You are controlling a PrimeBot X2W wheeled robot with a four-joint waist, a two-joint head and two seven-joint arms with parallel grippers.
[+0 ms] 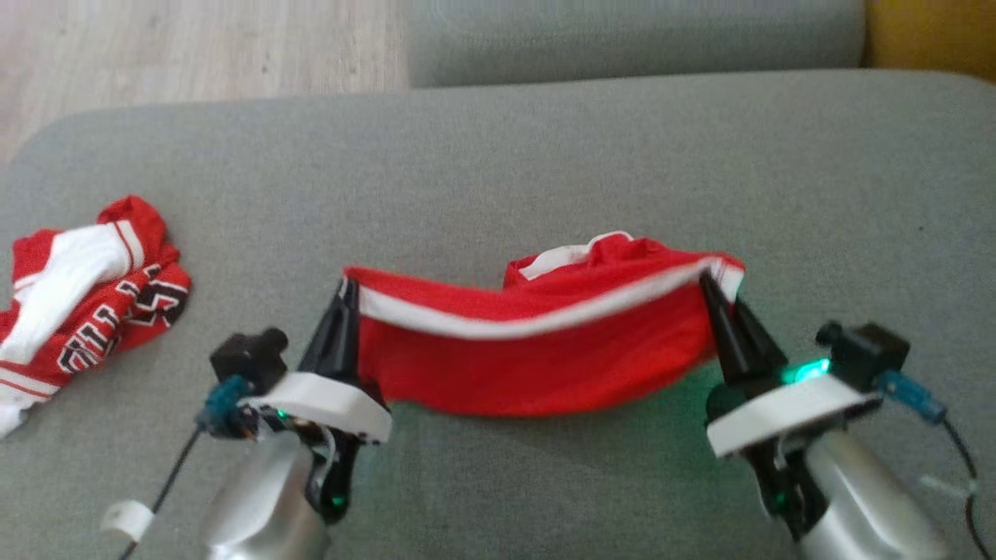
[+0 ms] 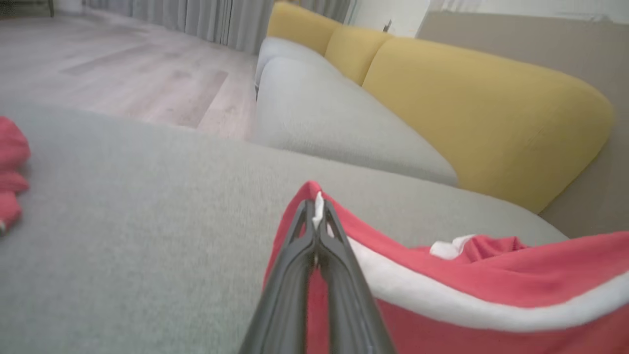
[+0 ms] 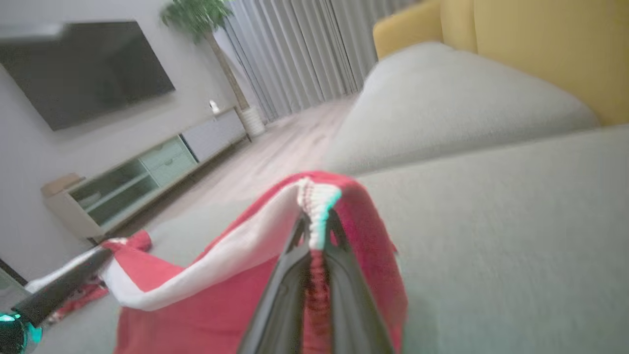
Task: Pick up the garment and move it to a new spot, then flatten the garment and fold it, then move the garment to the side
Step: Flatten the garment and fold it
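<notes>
Two grips, both pinched tight: left gripper [image 1: 348,292] clamped on the left end of a white-trimmed edge, right gripper [image 1: 712,284] clamped on the right end. Strung between them, the red garment [image 1: 529,362], sagging in the middle over the near part of the grey cushion [image 1: 545,155]. Off at the left edge, well apart, a crumpled red-and-white jersey [image 1: 85,299]. Further out, yellow backrest [image 2: 491,118] and wood floor [image 1: 194,47].

Black jaws, silver forearms [image 1: 257,498] (green lights [image 1: 805,371])

A grey sofa [image 1: 545,155] with yellow backrests [image 2: 491,113] stands on pale wood floor [image 1: 194,47].
</notes>
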